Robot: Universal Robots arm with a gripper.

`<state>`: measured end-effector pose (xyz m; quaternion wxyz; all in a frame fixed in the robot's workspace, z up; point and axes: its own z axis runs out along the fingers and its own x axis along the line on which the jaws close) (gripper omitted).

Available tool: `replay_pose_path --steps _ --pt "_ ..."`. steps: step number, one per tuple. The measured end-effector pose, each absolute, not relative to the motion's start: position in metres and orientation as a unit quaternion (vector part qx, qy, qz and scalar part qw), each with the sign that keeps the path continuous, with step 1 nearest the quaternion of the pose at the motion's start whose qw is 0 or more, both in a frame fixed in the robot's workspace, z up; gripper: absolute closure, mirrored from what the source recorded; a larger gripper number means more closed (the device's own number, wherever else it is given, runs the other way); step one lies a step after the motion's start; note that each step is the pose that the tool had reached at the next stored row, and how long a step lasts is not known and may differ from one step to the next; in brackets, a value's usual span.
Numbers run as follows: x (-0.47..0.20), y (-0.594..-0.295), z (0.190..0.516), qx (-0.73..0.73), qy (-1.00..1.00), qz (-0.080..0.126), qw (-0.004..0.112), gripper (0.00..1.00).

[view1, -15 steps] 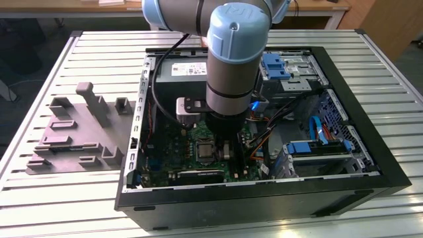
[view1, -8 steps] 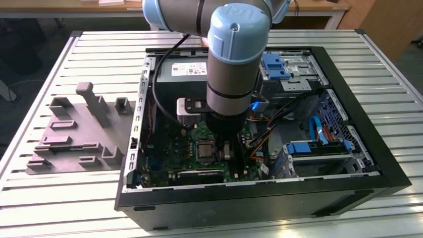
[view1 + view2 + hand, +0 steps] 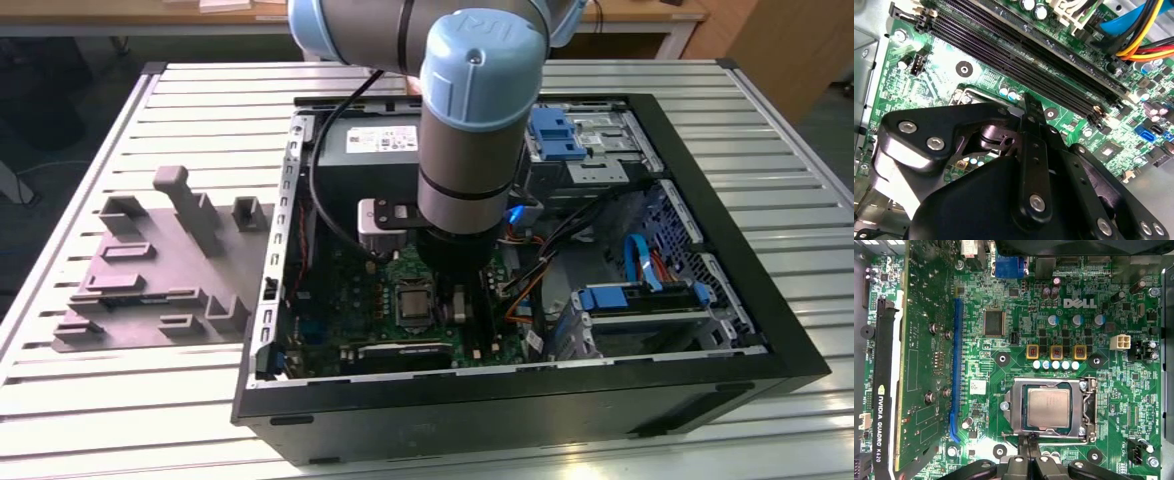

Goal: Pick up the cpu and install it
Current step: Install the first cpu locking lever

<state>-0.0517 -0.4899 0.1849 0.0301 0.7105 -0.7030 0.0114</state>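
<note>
Sitting seated in socket — cpu, just beyond gripper tips.
Fingers pressed together, grasping nothing — hovering over green motherboard, inside case.

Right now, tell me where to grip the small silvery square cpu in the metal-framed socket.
Probably grip the small silvery square cpu by two opposite edges, descending straight from above: it lies flat, recessed inside the metal-framed socket, so only a vertical approach seems clear. The gripper sits beside the socket's edge.

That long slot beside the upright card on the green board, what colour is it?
Bright blue. The slot runs along the card's edge on the green board, clearest in the first wrist view.
</note>
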Motion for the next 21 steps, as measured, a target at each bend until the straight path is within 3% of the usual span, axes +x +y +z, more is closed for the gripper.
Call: replay_pose_path --steps 21 --pt "-0.052 -0.490 0.212 0.710 -0.703 0.012 0.030 0.89"
